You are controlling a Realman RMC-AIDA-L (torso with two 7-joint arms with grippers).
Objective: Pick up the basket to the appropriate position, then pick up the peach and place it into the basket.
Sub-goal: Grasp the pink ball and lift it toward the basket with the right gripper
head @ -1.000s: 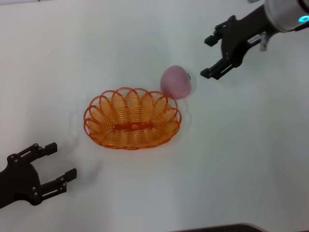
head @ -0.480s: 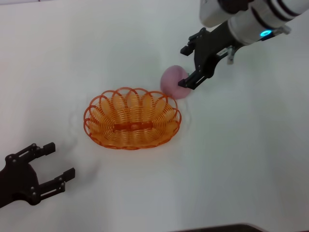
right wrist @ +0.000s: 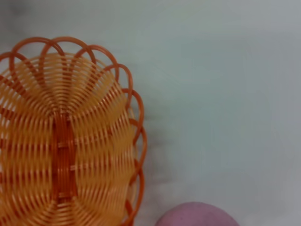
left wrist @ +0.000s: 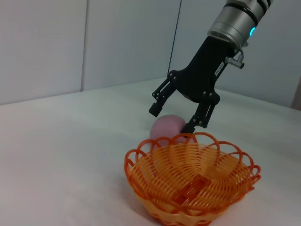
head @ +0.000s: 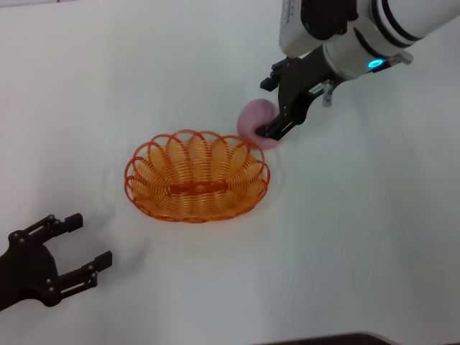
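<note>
Since a second ago the right hand (head: pixel 274 108) has been swinging in from the far right side and dropping onto the peach (head: pixel 254 121); its fingers are now standing apart, one on each side of the fruit, not yet closing on it. From the head view, the basket (head: pixel 197 176) is sitting on the white desk (head: pixel 359 237) just beside the peach, on the side away from the right hand's arm, rim nearly touching the fruit. The left hand (head: pixel 77 244) is hanging well apart from the basket at the near corner, fingers spread (unchanged from before).

From the left wrist view, the right hand (left wrist: pixel 173 118) is reaching down behind the basket (left wrist: pixel 190 183), fingers apart over the peach (left wrist: pixel 165 128), which is resting on the desk behind the basket's rim.

From the right wrist view, the peach (right wrist: pixel 197 215) is lying directly below the hand, the basket (right wrist: pixel 66 141) just beside it.
</note>
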